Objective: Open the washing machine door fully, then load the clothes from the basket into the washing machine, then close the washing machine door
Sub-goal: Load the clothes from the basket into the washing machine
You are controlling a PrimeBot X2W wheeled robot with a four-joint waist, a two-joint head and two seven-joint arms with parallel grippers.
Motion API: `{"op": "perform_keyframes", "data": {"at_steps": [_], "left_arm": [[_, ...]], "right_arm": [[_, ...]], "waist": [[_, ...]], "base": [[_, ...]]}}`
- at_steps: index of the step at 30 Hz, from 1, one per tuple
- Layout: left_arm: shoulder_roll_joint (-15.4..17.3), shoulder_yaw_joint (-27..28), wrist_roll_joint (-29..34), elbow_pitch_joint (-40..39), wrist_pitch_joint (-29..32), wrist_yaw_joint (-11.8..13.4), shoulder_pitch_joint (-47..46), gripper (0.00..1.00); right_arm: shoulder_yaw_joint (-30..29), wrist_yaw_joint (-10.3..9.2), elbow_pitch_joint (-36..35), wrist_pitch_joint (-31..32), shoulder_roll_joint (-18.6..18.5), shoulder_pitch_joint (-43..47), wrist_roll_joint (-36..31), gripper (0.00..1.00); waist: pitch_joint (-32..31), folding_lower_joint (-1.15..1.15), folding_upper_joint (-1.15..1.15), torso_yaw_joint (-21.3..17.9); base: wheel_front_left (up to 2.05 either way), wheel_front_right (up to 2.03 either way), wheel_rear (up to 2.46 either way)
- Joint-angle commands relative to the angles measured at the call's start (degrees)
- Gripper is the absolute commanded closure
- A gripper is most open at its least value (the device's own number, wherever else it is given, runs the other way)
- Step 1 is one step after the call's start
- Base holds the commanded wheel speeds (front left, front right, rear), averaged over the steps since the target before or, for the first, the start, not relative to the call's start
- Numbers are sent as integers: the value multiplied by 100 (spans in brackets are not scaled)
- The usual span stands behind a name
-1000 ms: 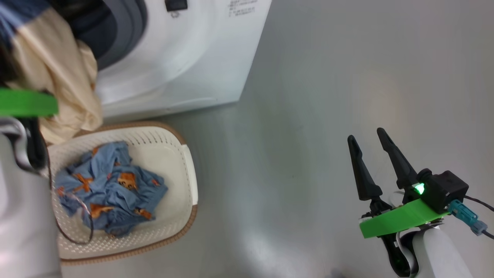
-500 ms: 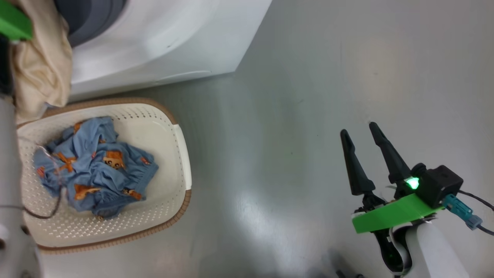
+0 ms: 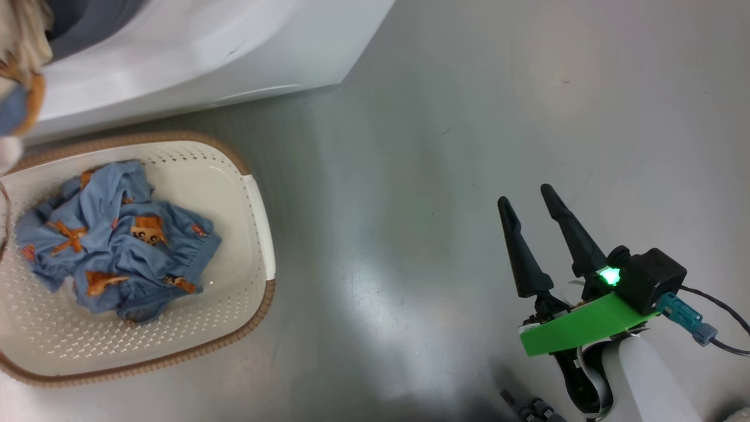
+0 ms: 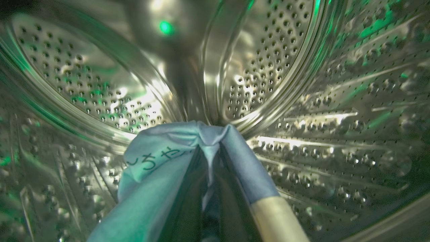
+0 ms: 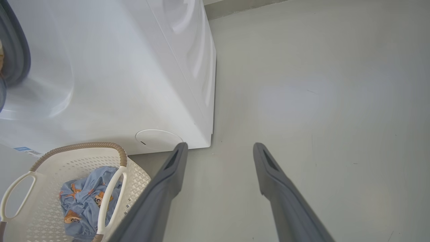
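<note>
My left gripper (image 4: 209, 158) is deep inside the perforated steel drum (image 4: 289, 67), shut on a blue and cream garment (image 4: 158, 181) that hangs on either side of the fingers. A scrap of that cloth (image 3: 20, 88) hangs at the gasket in the head view. More blue clothes with orange prints (image 3: 117, 240) (image 5: 85, 201) lie bunched in the cream basket (image 3: 258, 205) (image 5: 111, 188), which stands on the floor before the white washing machine (image 3: 193, 53) (image 5: 117, 74). My right gripper (image 3: 527, 202) (image 5: 218, 148) hovers open over bare floor, far right of the basket. The washing machine door is out of view.
Grey floor (image 3: 410, 146) stretches between the basket and my right arm. The washer's right front corner (image 5: 210, 143) stands just ahead of my right fingers. A dark object (image 3: 530, 407) lies on the floor at the bottom edge.
The head camera has swung, sliding the basket and washer left and up. My left arm with the cream and blue garment has left the head picture toward the drum. The right gripper stays open.
</note>
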Motion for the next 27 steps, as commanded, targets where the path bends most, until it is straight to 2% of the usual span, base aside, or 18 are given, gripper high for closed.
{"op": "perform_keyframes", "data": {"at_steps": [1,4,9,13,14,15,27], "left_arm": [[321,-32,170,-240,-384,49,-185,100],[361,-127,352,-452,-722,83,-273,100],[352,-33,529,-1406,-771,147,-98,100],[289,122,545,-1590,-772,194,268,100],[261,143,536,-1521,-773,194,347,58],[236,171,526,-1451,-773,207,401,0],[-34,240,520,-1054,-774,277,664,0]], "right_arm": [[162,9,-90,-27,37,50,30,0],[199,9,-84,-27,44,43,49,0],[185,9,-98,-27,49,-4,68,0],[182,9,-71,-27,52,-14,55,0],[182,9,-63,-27,52,-15,54,0],[186,9,-53,-27,52,-16,48,0],[103,9,22,-27,55,-44,38,0]], "waist": [[22,0,0,-43],[14,0,0,-73],[68,0,0,-79],[37,0,0,-60],[25,0,0,-48],[14,0,0,-37],[-291,0,0,123]], "base": [[0,0,0],[0,0,0],[0,0,0],[0,0,0],[0,0,0],[0,0,0],[0,0,0]]}}
